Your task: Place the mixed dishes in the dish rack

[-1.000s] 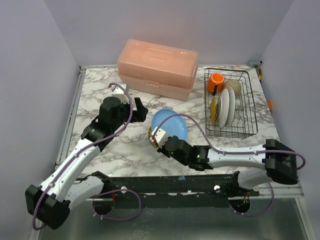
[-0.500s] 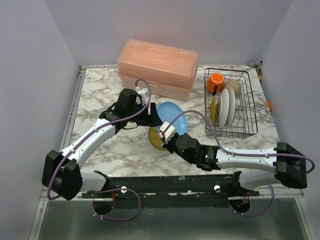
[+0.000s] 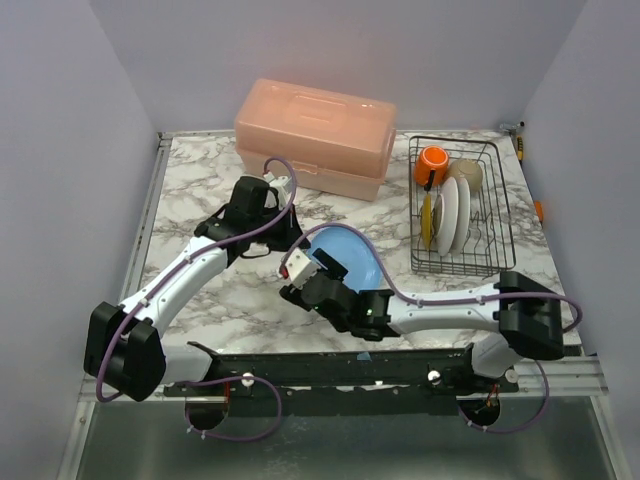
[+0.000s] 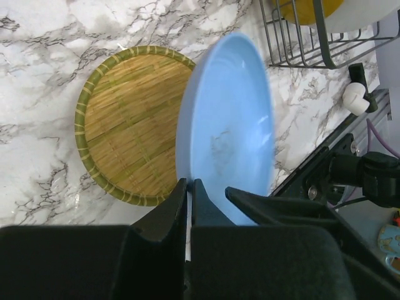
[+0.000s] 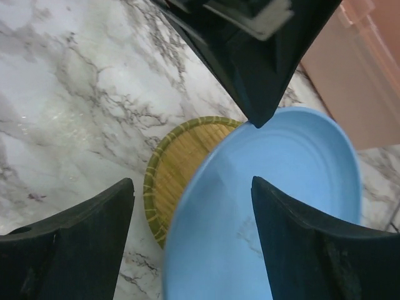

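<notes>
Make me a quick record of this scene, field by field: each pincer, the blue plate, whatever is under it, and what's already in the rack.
left pincer: shut on the rim of the blue plate
right pincer: open, fingers spread near the blue plate, not gripping it
blue plate: tilted up, outside the rack, partly covering the woven mat
woven mat: flat on the marble table
dish rack: holds orange mug, cream bowl, yellow plate, white plates upright
pink box: closed, left of the rack
</notes>
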You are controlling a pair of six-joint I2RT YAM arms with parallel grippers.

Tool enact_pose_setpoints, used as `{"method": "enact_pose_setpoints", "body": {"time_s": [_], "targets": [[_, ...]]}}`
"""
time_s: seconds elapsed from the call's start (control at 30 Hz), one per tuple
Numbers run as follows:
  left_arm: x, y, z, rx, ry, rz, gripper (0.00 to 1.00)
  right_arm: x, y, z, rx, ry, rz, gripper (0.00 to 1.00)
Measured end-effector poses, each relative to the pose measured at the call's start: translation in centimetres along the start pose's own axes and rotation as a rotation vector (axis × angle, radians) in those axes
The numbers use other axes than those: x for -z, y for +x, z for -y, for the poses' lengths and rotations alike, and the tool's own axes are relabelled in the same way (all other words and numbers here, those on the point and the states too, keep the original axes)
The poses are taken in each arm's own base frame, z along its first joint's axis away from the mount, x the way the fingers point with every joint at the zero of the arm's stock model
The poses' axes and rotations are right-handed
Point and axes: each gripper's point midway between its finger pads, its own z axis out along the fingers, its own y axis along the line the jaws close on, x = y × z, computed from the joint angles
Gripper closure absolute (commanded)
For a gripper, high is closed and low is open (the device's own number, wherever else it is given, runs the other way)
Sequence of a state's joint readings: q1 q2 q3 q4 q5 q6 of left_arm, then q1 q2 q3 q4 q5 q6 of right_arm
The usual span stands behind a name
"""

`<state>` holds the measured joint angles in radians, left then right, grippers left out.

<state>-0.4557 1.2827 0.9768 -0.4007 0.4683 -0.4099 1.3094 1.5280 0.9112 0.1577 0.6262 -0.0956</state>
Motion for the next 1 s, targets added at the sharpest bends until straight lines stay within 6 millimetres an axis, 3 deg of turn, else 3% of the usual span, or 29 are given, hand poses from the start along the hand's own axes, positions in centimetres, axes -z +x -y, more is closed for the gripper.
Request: {"method": "enact_pose_setpoints", "body": {"time_s": [0.17,0.37,0.6,0.83,1.0], "targets": [[0.2,-0.3,-0.4,0.018,-0.008,0.008,1.00,-0.8,0.5,-0.6,0.151,0.174,-0.089,0.19],[0.4,-0.6,-0.7,0.047,-0.008,0.014,1.00,-0.6,2.7,0.0,0.290,0.295,-0.195,0.16],[0.6,-0.7,-1.1,0.052,-0.037,0.004,0.56,0.5,4.1,-1.3,0.149,0.114,-0.167,0.15],[0.6,-0.6,-1.6,0.054,-0.065,0.004,0.33,1.8,3.5,-5.1,-0.053,-0.127,-0.110,0.16],[0.6,-0.6,-1.7,0.065,-0.070,0.005,0.27,2.0,4.3,-6.0,-0.117,-0.159,-0.128,0.15]]}}
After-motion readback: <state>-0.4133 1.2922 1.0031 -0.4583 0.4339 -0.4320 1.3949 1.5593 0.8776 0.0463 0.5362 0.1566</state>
